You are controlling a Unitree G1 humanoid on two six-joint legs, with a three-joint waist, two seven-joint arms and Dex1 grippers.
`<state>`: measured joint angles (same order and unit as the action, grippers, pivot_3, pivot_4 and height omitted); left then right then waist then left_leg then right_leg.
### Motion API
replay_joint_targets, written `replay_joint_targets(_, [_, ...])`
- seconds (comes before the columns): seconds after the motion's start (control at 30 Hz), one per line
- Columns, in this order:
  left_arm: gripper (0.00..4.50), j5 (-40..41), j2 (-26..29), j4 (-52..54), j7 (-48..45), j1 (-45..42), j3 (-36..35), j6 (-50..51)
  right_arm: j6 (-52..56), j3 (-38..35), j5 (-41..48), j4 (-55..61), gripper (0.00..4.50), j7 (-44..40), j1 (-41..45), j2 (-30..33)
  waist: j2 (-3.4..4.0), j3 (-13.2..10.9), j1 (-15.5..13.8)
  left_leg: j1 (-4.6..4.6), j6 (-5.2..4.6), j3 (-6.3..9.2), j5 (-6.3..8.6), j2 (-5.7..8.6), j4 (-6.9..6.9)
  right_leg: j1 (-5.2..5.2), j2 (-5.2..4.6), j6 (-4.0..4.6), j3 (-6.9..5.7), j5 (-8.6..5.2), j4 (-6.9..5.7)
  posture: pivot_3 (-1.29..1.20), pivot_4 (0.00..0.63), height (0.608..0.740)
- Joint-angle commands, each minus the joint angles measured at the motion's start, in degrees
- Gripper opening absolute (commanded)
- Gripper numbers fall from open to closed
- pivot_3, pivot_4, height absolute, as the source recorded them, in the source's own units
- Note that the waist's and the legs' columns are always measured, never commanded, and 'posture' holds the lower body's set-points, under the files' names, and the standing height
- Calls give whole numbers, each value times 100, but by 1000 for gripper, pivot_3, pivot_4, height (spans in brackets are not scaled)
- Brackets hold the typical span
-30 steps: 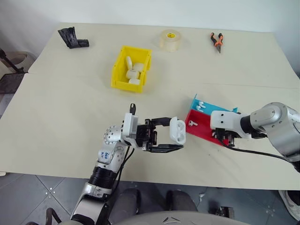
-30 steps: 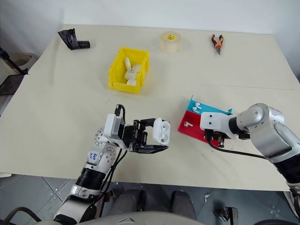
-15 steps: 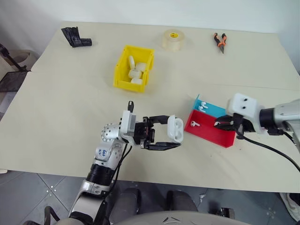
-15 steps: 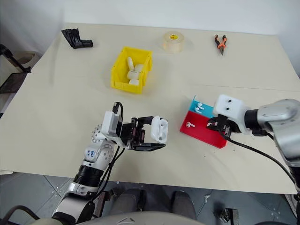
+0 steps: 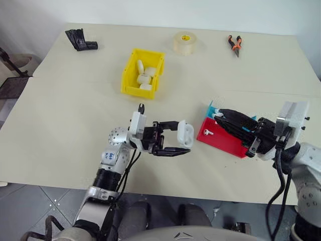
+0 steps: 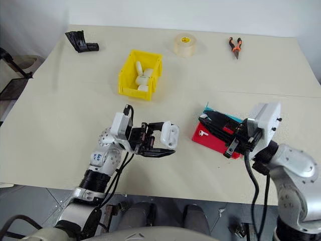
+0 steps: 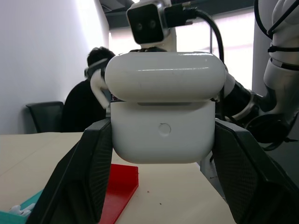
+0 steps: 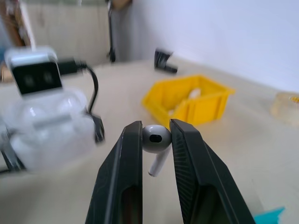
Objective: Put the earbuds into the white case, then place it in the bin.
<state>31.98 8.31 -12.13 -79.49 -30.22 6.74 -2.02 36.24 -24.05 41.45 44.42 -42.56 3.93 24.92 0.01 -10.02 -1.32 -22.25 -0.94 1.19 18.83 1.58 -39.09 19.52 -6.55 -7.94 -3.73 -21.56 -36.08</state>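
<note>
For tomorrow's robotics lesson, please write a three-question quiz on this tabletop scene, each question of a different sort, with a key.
1. True or false: the left claw is shut on a white case.
2. What is pinched in the right claw? A) pliers B) an earbud C) a tape roll
3. Which container already holds several white cases: the yellow bin, the red tray or the blue tray?

Key: 1 true. 2 B. 3 the yellow bin.
</note>
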Motion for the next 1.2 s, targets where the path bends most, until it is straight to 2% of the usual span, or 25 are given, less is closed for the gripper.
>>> replay_joint_targets(0.03, [2784,108,7,87,-31,-87,4,215,-303,197,384,398,706,502,-38,-287,1,0,6,2,0,-1,0,-1,2,0,1,0,1,0,0,0,150,740])
replay_joint_targets(0.27, [2784,131,18,194,-94,-139,-8,428,-722,988,289,597,706,896,-416,-593,1,0,6,4,0,-2,0,-1,4,1,2,0,6,0,-2,0,150,740])
replay_joint_targets(0.67, [2784,112,-17,244,-77,-185,-7,571,-1722,2043,-254,186,706,787,-857,-784,1,1,13,5,-1,-2,0,1,5,2,3,0,9,0,-2,0,150,740])
replay_joint_targets(1.2, [2784,108,-59,317,-55,-174,-1,606,-2341,2485,-890,-470,706,796,-562,-643,1,0,14,6,0,-2,0,0,5,3,3,0,8,0,-2,0,150,740])
